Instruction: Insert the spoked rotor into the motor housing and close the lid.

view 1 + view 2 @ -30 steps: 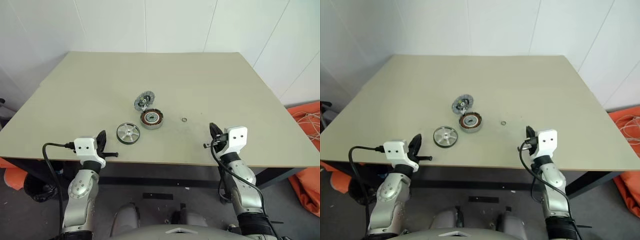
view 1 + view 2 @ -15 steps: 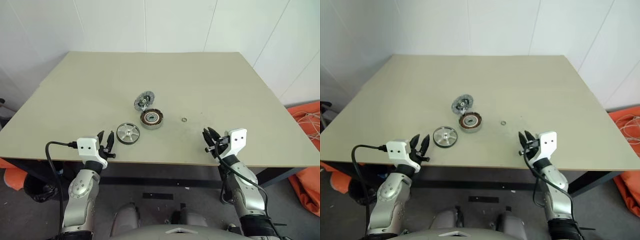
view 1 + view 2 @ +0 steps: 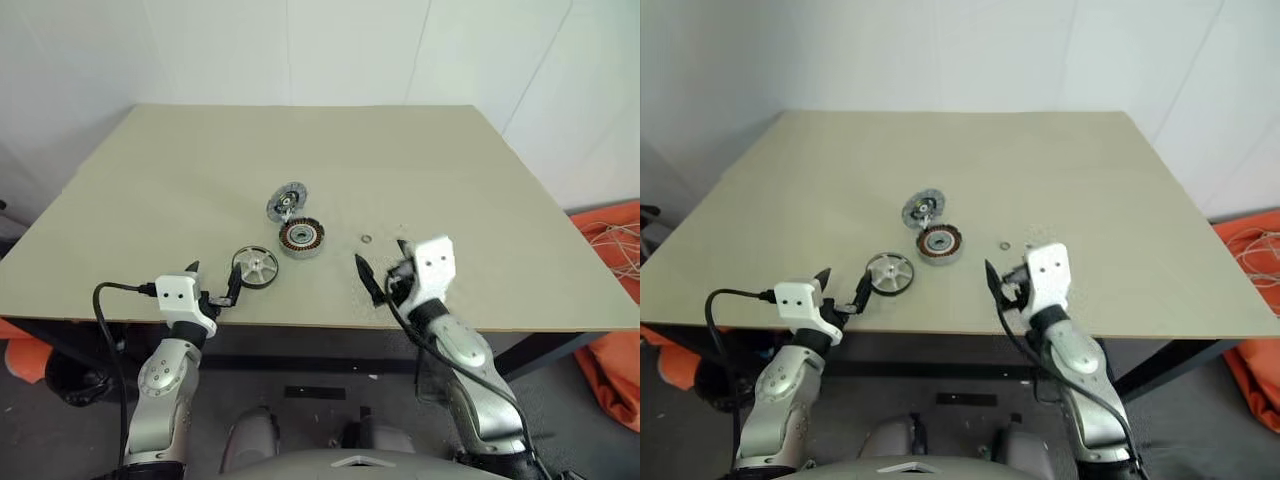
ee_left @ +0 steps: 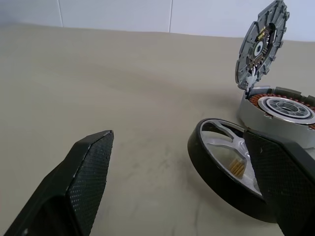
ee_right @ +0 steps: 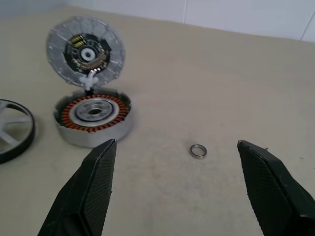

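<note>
Rotor lies tilted on bench, just left of motor housing, right ahead of left gripper, jaws wide & empty; right gripper farther, jaws wide too.

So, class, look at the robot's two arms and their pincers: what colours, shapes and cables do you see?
Both arms are silver-grey, rounded metal segments. Each wrist carries a white, boxy block with small dark dots. A black cable loops from each block along its arm. The left pincer and right pincer each have two black, pointed fingers with a fine dimpled texture.
</note>
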